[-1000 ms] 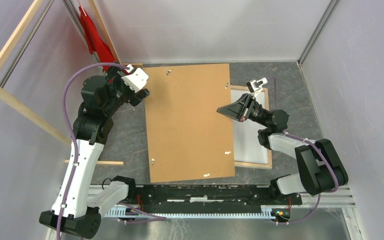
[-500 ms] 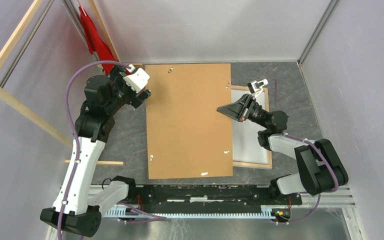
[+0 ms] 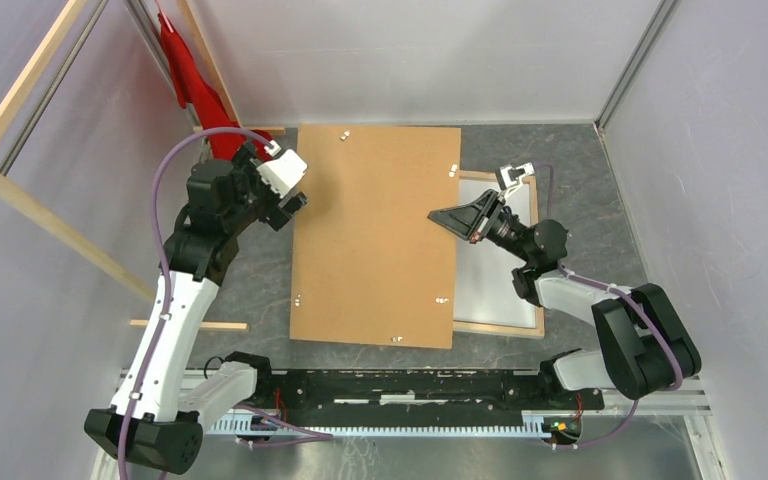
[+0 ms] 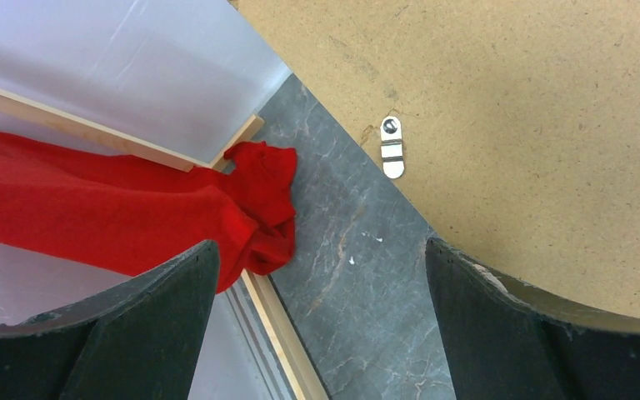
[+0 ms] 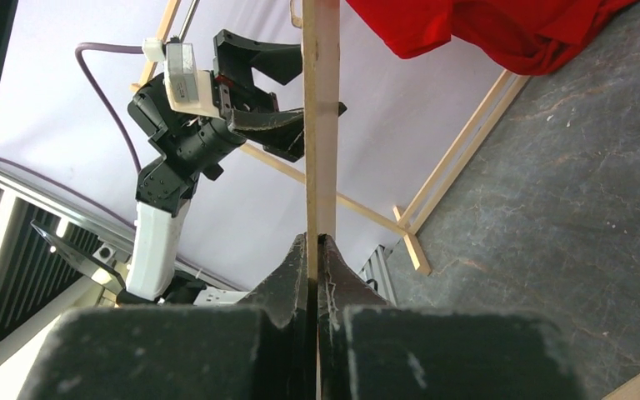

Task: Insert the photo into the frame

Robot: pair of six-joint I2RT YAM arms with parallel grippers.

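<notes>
White paper fills the opening of the frame [image 3: 505, 329], which lies flat on the table [image 3: 580, 180] at the right. This is probably the photo [image 3: 488, 285] lying face down. No printed side shows anywhere, so that cannot be confirmed. Pale wood rails show along the frame's right and near sides, while its left part is hidden under the brown backing board [image 3: 375, 235].

The board is held askew in the air above the middle of the table and is not seated on the frame. The right claw [image 3: 468, 222] is clenched on the board's right edge, which the wrist view shows as a thin strip between the closed fingers. The left claw [image 3: 290, 195] is released, its fingers spread wide just beside the board's far left corner and touching nothing. A small metal clip [image 4: 392, 147] on the board lies near it, and a red cloth [image 3: 195, 85] hangs beyond.

If the sheet is the photo, the main step looks done. What remains is to square the board over the frame, lower it in and turn the clips.
</notes>
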